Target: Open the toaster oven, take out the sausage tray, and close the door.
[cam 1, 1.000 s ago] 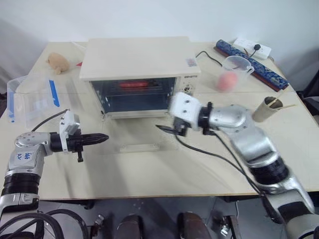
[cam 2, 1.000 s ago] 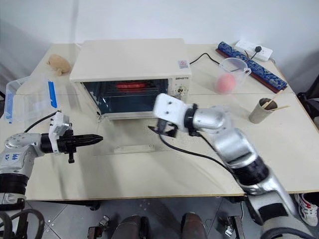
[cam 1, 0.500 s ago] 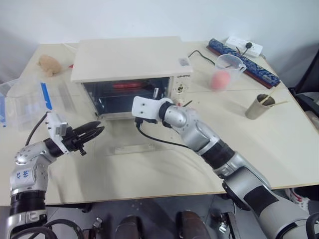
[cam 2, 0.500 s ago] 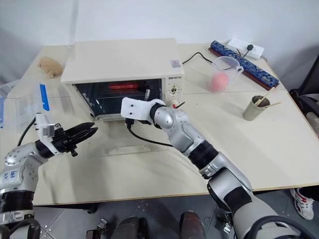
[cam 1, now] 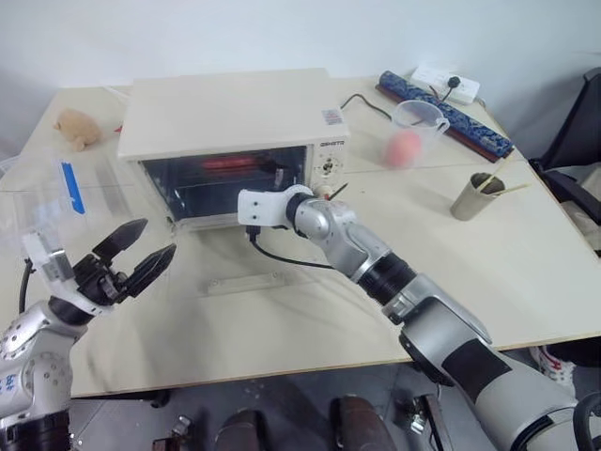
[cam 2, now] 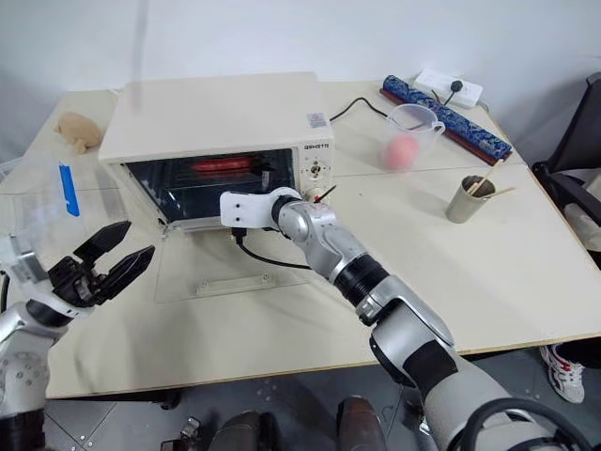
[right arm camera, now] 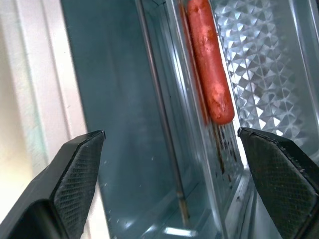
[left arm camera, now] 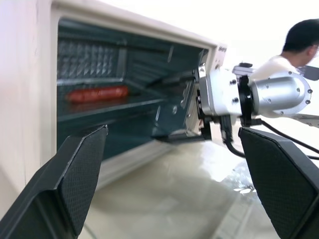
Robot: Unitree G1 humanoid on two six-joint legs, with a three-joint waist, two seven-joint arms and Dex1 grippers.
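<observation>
table (cam 1: 526, 254), toaster oven (cam 1: 225, 117) open, right tool (cam 1: 274, 171) probably inside

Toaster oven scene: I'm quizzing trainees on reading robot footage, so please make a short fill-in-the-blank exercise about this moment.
1. The door of the toaster oven lies ____ flat on the table.
2. The red sausage sits ____ the oven.
3. The right gripper reaches into the oven with its jaws ____.
4. The clear measuring cup holds a ____ ball.

Missing words: open; inside; open; pink
</observation>
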